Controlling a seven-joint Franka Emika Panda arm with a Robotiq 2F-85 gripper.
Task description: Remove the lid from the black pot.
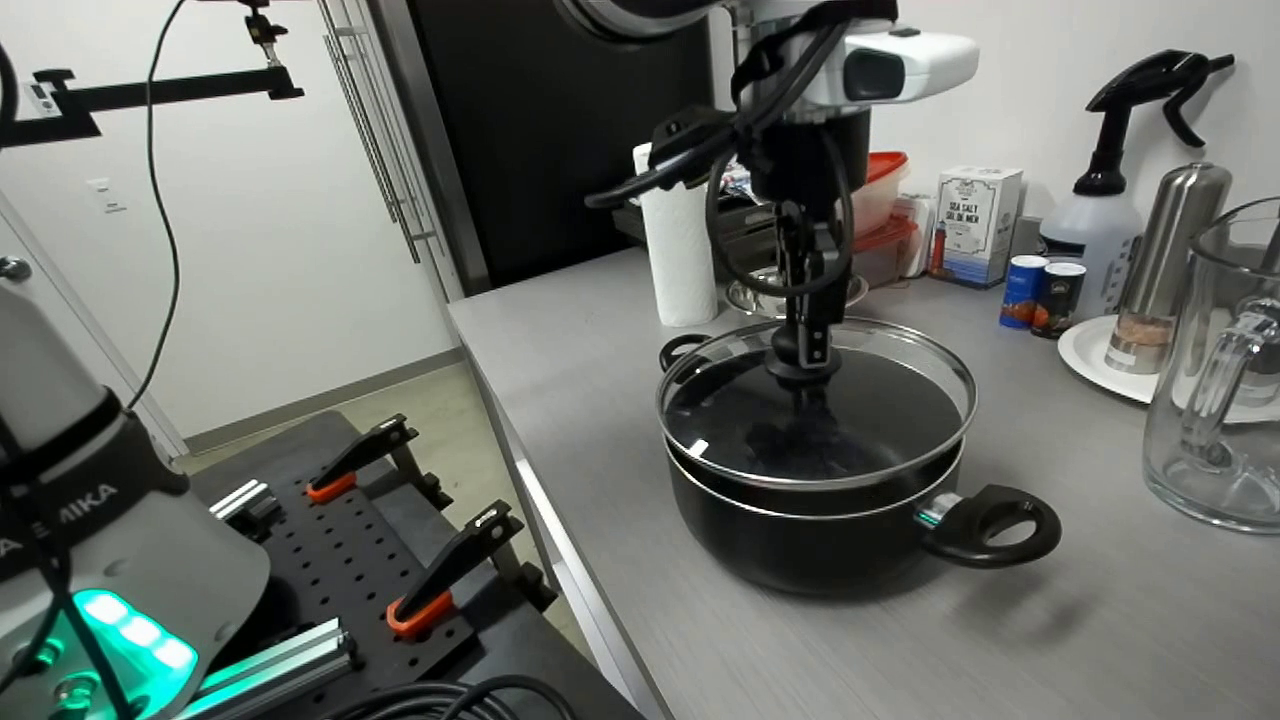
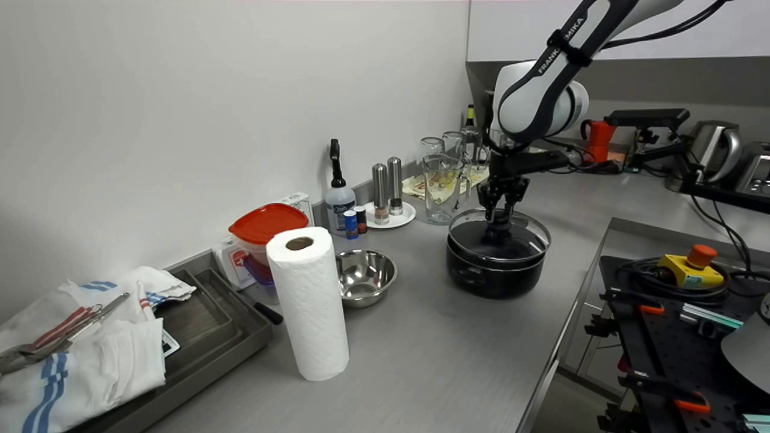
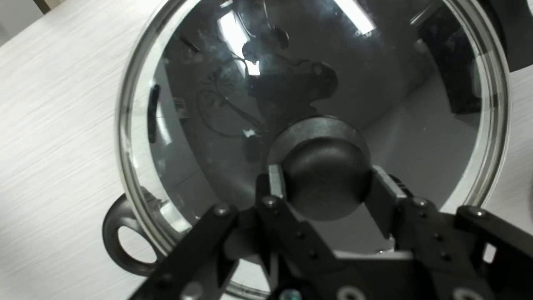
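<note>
Pincer (image 3: pixel 328 181) around lid knob (image 3: pixel 327 175), seemingly snug.

From where I stand I can read SEA SALT and SEL DE MER on the white box (image 1: pixel 978 225). The robot's arm (image 2: pixel 550 69) bears FRANK and MIKA, a black strap (image 2: pixel 568 49) crossing between the two, and the base (image 1: pixel 130 545) also shows MIKA. Print on the spray bottle (image 2: pixel 340 197) and the small blue canister (image 1: pixel 1022 292) is too tiny to make out.
</note>
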